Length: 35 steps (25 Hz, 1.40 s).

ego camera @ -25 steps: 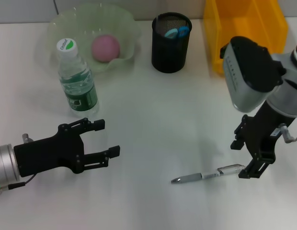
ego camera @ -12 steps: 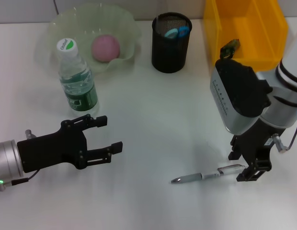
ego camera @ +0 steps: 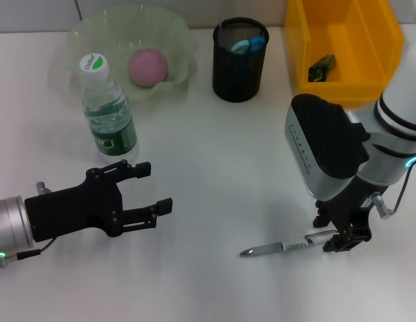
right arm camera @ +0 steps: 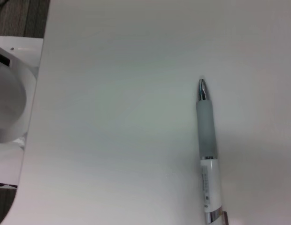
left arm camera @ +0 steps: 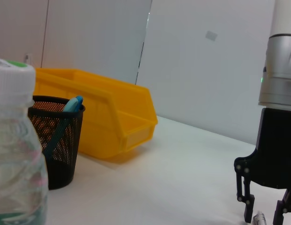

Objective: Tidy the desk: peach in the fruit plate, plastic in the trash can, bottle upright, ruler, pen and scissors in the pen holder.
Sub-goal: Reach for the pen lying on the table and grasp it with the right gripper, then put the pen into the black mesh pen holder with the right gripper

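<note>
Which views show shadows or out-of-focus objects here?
Head view: soft shadow under the right gripper beside the pen. Left wrist view: the bottle looms blurred in the foreground. Right wrist view: faint shadow alongside the pen.

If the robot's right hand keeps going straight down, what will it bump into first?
Probably the pen. The right hand points down right over its clip end, fingers either side, with only the table beneath.
</note>
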{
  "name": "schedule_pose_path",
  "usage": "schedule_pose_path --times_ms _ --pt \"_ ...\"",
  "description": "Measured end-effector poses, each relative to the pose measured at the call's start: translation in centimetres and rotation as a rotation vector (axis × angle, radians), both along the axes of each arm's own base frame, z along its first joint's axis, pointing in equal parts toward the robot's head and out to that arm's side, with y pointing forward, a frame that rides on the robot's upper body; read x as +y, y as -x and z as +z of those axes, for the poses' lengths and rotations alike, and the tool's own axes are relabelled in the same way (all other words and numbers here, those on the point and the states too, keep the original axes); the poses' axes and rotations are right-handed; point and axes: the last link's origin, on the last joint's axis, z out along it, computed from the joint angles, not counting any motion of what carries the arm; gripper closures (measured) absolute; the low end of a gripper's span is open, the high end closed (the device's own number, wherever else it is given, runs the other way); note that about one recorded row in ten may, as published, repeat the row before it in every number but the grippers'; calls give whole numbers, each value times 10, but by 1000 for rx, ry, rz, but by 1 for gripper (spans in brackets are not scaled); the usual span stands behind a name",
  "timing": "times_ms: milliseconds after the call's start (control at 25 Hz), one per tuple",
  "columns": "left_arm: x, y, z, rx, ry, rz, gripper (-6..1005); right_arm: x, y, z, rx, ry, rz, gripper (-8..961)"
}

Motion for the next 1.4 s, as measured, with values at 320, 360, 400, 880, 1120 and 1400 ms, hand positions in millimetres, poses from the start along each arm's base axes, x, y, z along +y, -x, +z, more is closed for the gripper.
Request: schedule_pose_path --times_ms 320,360,400,880,1120,1400 --pt "0 0 1 -1 0 4 157 -1 -1 -3 -7 3 10 558" --pt "0 0 1 -1 0 4 157 -1 -1 -3 -8 5 12 567" --pt "0 0 1 -1 0 4 157 -1 -2 -3 -11 7 13 575" --pt "0 1 1 0 0 5 157 -3 -2 -6 -21 15 21 770" --pt "-1 1 1 -1 0 7 157 -2 2 -2 -7 2 9 779" --pt "-1 1 1 0 0 7 156 14 18 27 40 -94 17 784"
